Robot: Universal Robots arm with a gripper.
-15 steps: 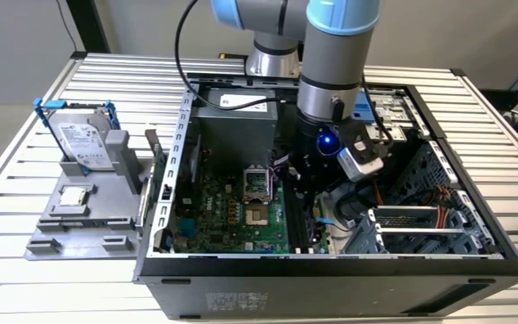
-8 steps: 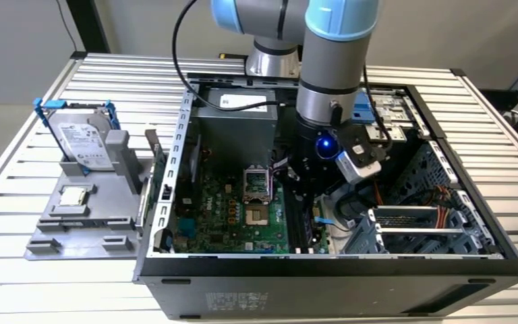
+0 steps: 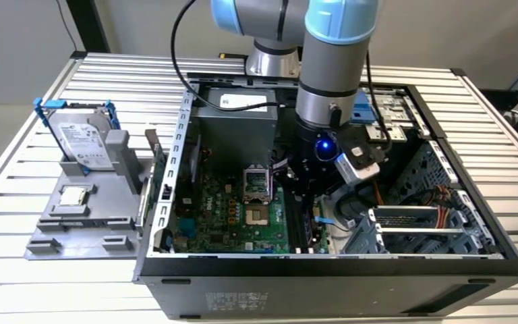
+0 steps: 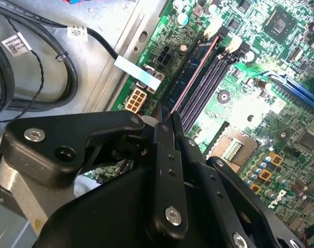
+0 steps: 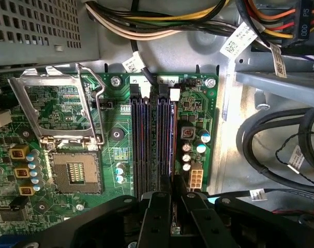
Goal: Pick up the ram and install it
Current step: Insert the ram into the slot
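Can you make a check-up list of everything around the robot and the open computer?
Surface: slatted metal table, open computer case on it.
Job's things: the ram stands in a motherboard slot.
Clutter: hard drive and processor chip on a grey holder beside the case.
Gripper: gripper closed on the ram's end.
Cables: black cables loose inside the case.
Surroundings: plain wall behind.

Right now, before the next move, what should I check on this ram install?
1. Gripper on ram: ok, it pinches the ram's edge.
2. Ram in line with the slots: ok, it stands along the outermost one.
3. Ram fully seated: cannot tell.
4. Latch closed: cannot tell.
5. Cables off the slots: ok, they lie beside the board.
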